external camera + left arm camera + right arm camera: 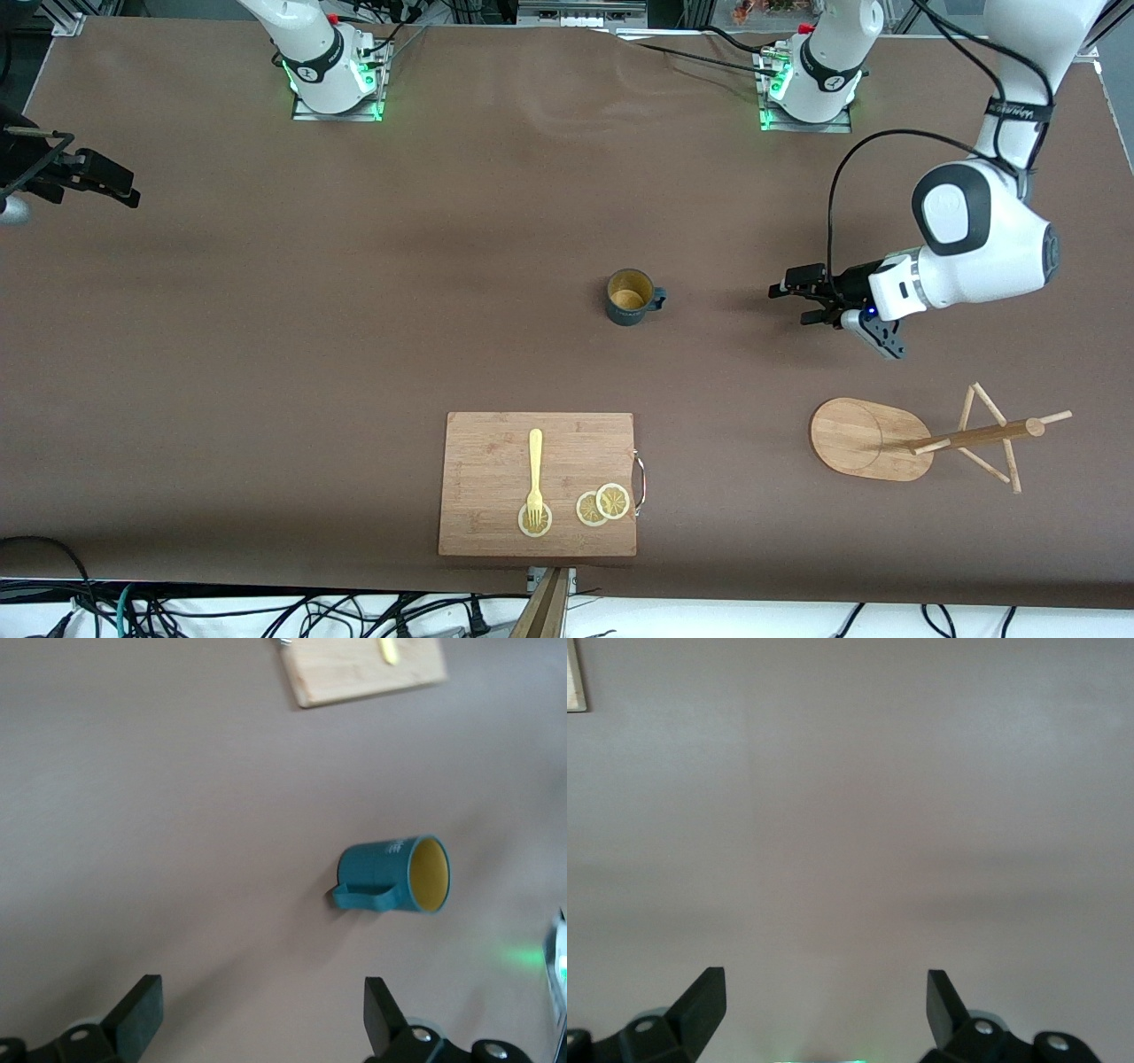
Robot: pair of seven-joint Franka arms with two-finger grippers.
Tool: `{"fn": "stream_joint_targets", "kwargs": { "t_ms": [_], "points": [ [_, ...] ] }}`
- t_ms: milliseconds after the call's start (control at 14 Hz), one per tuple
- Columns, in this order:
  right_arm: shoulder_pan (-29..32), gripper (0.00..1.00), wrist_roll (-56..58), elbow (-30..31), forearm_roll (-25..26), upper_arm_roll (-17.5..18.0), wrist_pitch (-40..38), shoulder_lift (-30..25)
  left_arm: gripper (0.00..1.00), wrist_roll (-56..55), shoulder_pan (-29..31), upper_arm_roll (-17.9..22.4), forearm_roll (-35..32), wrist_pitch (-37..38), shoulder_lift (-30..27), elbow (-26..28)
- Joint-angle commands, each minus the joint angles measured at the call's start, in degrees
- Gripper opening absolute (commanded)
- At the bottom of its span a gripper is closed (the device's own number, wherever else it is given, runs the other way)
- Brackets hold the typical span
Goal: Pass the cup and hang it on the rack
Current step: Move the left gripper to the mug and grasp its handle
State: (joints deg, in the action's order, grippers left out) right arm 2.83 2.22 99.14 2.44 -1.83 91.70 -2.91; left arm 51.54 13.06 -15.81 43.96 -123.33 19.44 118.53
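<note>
Cup (632, 297) stood upright mid-bench, handle toward the left arm's end, likely ready for a side grab. Left claw (791, 301) hung spread, aimed at it, well apart. White lettering on cup wall, unreadable. Rack (930, 439) nearer the camera, no cup hung. Right claw (106, 182) spread, waiting over its end.
</note>
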Motion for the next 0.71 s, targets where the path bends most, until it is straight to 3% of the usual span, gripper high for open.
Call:
{"fn": "stream_joint_targets", "kwargs": {
  "t_ms": [0, 356, 641],
  "points": [
    [0.0, 1.00, -0.7, -1.8, -0.6, 0.2, -0.6, 0.9, 1.00, 17.7, 1.3, -0.5, 5.2, -0.1, 5.2, -0.9],
    [-0.2, 1.00, 0.0, -1.7, -0.7, 0.6, -4.7, 0.4, 1.00, 50.9, 3.1, -2.4, 21.7, 5.3, 13.6, -0.8],
    [-0.2, 1.00, -0.3, -1.6, -1.1, 0.5, -3.4, 1.0, 1.00, 74.3, 5.0, -7.8, 31.9, 5.9, 18.6, -1.1]
  ]
}}
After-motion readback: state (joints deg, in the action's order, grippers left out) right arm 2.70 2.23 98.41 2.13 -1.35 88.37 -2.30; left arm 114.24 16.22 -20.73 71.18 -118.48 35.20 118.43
